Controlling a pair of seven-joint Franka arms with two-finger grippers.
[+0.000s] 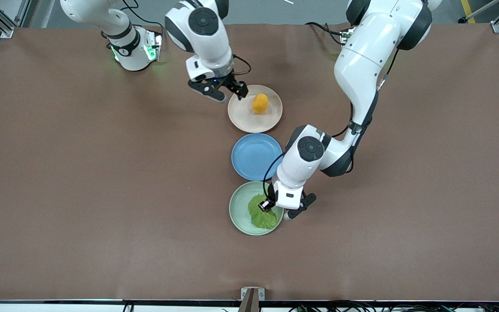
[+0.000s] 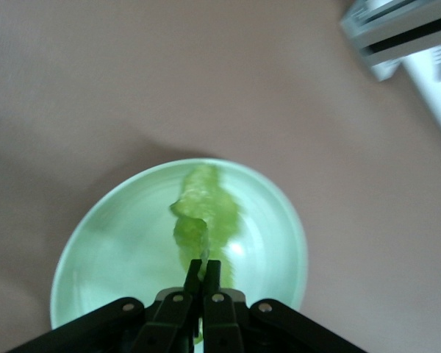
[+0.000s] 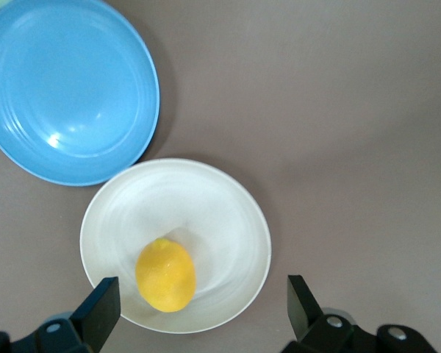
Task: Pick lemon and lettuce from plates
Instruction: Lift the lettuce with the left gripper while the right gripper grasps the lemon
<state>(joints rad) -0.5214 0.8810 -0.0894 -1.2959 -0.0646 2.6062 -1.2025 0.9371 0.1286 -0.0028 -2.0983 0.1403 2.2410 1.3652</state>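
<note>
Green lettuce is being pinched by the left gripper over the mint plate. Right gripper is hovering with jaws spread over the beige plate, the lemon sitting untouched.

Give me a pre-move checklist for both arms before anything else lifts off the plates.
1. Left gripper shut on the lettuce: ok.
2. Lettuce clear of the green plate: ok, it is lifted above the plate.
3. Right gripper open: ok.
4. Right gripper around the lemon: not ok, it hovers over the beige plate rim.
5. Blue plate bare: ok.
</note>
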